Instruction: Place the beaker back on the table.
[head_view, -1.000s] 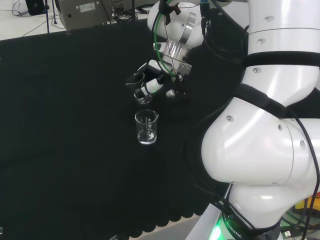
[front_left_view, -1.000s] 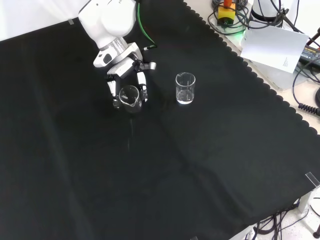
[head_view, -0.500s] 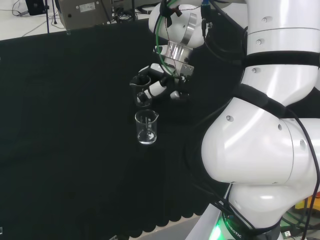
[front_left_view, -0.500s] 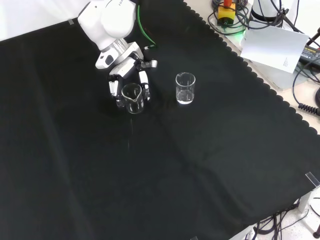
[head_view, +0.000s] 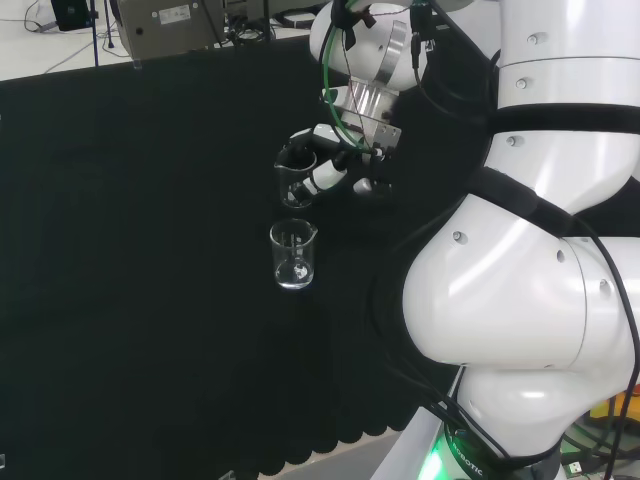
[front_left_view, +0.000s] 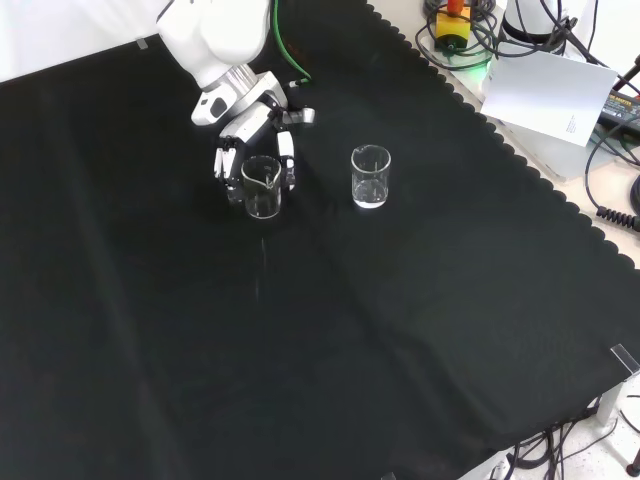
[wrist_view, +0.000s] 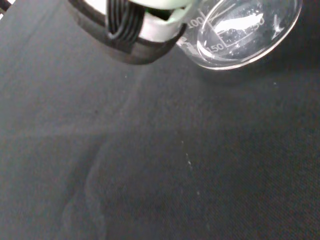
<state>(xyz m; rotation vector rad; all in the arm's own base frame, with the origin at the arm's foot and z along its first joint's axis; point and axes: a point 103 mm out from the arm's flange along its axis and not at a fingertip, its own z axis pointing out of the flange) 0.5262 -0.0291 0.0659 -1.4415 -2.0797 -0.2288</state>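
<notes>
Upright, beaker (front_left_view: 262, 186) sits clasped within hand (front_left_view: 247, 140) fingers.

The head view looks from behind and above the arm's base, over the big glossy white arm links (head_view: 530, 260), down at the bench's black cloth (head_view: 130, 250). The front view faces the arm from the opposite side, high up, looking down on the same cloth (front_left_view: 330, 350), about a quarter turn round. Both share the black and white hand (head_view: 340, 170) (front_left_view: 252, 135) and two clear glass beakers (head_view: 293, 255) (front_left_view: 370, 177). The wrist view sits very close above the cloth, past a finger (wrist_view: 135, 30), at a clear glass beaker (wrist_view: 245, 30).
</notes>
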